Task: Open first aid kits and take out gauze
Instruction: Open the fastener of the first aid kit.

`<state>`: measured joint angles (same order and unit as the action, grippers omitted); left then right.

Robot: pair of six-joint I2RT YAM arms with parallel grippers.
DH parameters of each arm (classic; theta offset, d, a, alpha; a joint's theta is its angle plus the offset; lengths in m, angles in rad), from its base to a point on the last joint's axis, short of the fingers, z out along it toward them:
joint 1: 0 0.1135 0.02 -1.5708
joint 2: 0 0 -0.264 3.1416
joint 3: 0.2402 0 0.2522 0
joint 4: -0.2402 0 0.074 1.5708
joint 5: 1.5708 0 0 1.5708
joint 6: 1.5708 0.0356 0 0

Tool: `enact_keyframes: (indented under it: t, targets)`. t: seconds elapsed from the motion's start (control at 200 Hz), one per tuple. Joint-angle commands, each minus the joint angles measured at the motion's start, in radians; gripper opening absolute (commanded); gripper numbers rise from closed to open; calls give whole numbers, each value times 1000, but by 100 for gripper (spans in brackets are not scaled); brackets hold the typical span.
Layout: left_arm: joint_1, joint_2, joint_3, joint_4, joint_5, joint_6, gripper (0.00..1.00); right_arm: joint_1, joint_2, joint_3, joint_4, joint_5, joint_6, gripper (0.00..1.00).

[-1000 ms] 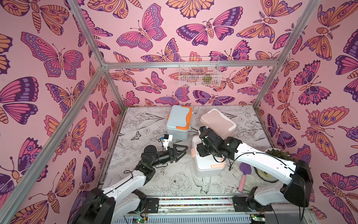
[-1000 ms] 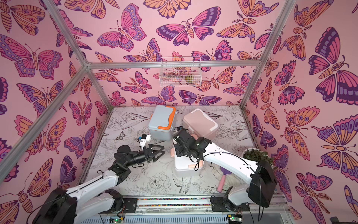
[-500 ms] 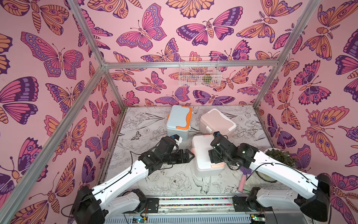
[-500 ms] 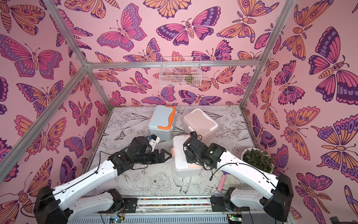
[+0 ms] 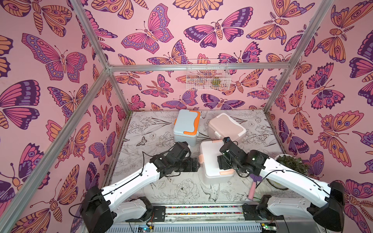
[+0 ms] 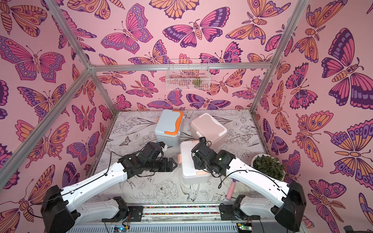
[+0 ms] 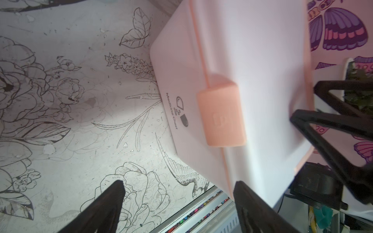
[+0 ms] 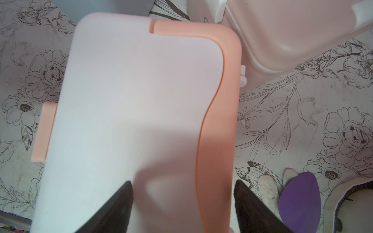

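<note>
Has lowered and turned the left gripper since a second ago, beside the peach latch of the white kit at mid-table, and drawn the right gripper back along its shut lid. Holds both jaws wide apart on nothing: left just short of the latch, right above the peach handle. Leaves blue kit and pink kit shut behind; brush and potted plant beside the right arm.

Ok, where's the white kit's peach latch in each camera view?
Top view: peach latch on the side of the white kit facing the left fingers.
Top view: latch, likewise.
Left wrist: latch on the kit's wall, before the fingers.
Right wrist: latch jutting from the lid edge.
Shared landmark: the white lid.
</note>
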<state>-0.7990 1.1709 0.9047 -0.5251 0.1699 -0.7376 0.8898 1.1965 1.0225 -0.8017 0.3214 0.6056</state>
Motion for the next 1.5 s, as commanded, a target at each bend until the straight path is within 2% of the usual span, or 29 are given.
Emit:
enact_keyframes:
  t: [0.0, 0.19, 0.386, 0.566, 0.761, 0.881, 1.002, 1.172, 1.352, 1.432, 1.492]
  targets:
    - [-5, 27, 60, -3, 0, 30, 91, -12, 4, -36, -59, 1, -1, 79]
    - [-5, 195, 154, -40, -21, 64, 93, -20, 11, -50, -48, -5, -8, 79]
    - [-3, 256, 167, -60, -60, 77, 91, -30, 31, -48, -41, -20, -20, 79]
    - [21, 189, 79, -70, -99, 50, 88, -32, 36, -56, -37, -30, -21, 79]
    - [80, 133, -33, -53, -84, 27, 86, -35, 35, -65, -33, -33, -21, 79]
    - [103, 112, -65, -55, -69, 23, 85, -35, 35, -60, -40, -37, -20, 79]
    - [104, 15, -68, -68, -61, 20, 84, -35, 27, -40, -55, -39, -21, 79]
    - [104, -59, -16, -70, 18, 13, 87, -37, 5, 0, -88, -15, -24, 80]
    - [102, -41, 50, -13, 150, -22, 94, -86, -73, -30, -50, -11, -23, 81]
    - [104, -5, 61, 27, 202, -48, 94, -120, -115, -72, 4, -48, -31, 81]
    - [104, 25, 66, 57, 235, -70, 94, -152, -137, -105, 47, -120, -41, 80]
